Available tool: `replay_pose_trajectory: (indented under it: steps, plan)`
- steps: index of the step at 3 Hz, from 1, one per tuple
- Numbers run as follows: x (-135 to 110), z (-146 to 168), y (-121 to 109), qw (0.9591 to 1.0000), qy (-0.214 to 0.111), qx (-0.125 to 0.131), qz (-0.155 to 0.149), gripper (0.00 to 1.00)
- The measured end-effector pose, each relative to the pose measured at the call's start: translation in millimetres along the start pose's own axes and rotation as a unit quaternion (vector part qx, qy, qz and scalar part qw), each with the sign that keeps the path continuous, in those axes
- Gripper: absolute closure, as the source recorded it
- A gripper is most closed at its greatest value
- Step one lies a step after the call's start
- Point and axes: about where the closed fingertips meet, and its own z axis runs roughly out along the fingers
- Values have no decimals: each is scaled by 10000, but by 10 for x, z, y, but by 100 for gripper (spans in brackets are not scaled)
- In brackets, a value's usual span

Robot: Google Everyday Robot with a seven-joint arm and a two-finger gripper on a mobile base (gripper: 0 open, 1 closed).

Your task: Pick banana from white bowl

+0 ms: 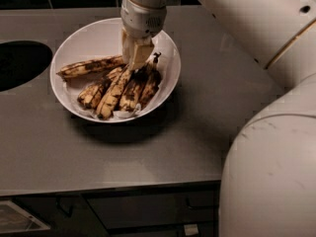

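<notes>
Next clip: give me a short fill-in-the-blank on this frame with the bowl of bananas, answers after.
1. The bananas lie in a ___ bowl.
2. The gripper is low inside the rim of the ___, at the bananas' upper ends.
3. The bowl stands on a grey counter, and a dark round hole lies to its ___ in the picture.
Answers: white; bowl; left.
</notes>
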Motion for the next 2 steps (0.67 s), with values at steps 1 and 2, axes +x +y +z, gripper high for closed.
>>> replay_pose_trajectory:
  steps: [1,2]
  plan:
    - [-144,-100,-30,9998,80,159,-120,100]
    - [-348,-254,-25,9990,185,288,-284,100]
